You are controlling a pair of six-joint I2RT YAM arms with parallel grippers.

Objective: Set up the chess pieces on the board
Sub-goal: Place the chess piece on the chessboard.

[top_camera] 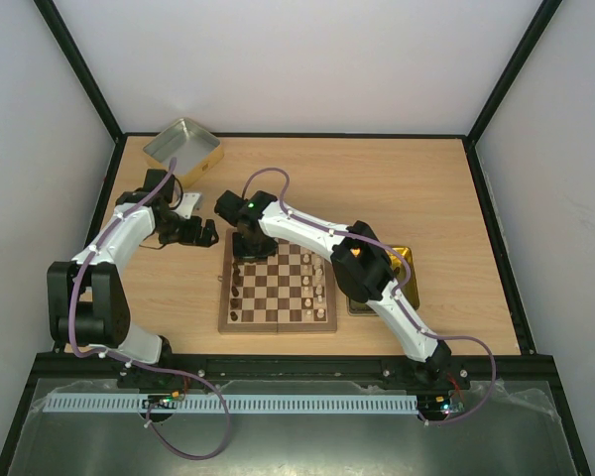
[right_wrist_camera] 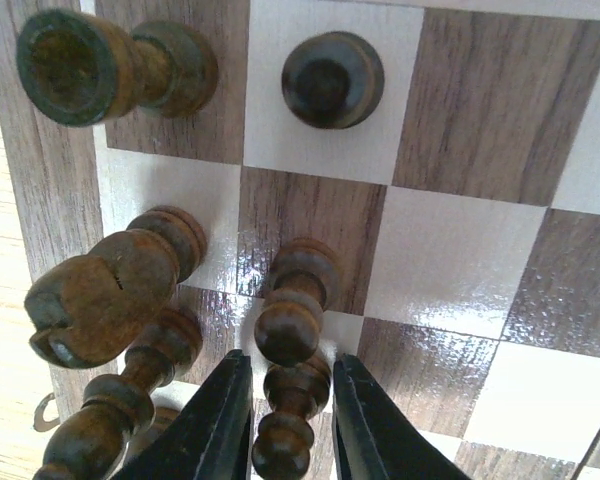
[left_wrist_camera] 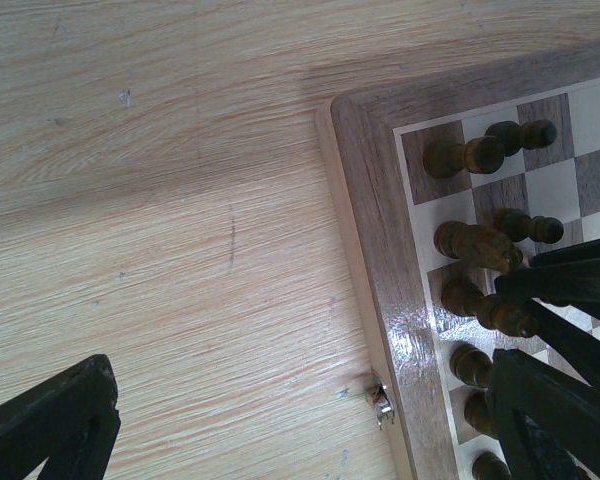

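Board [top_camera: 273, 283]: lies flat on the table [top_camera: 377, 188], towards its near edge, between the two arms.
Dark pieces [top_camera: 236, 295]: stand along the board's left side in the overhead view.
Cream pieces [top_camera: 318, 291]: stand along the board's right side, well apart from the dark ones.
Right gripper [right_wrist_camera: 291, 368]: reaches down over the board's far left corner. Its black fingers [right_wrist_camera: 215, 430] are closed in on a dark pawn, one on each side of it.
Dark pawn [right_wrist_camera: 290, 400]: sits between those fingers, just beside another dark pawn. Whether its base rests on the square or is raised off it cannot be told.
Left gripper [top_camera: 206, 236]: spread wide and holding nothing. It hovers above bare table just left of the board's far left corner.
Left wrist view: black finger shapes overlap the board at the right edge. Some probably belong to the other arm, but they are hard to sort.
Silver tin [top_camera: 183, 149]: at the table's far left corner, apart from the board.
Gold tin [top_camera: 402, 260]: just right of the board, partly hidden under the right arm.
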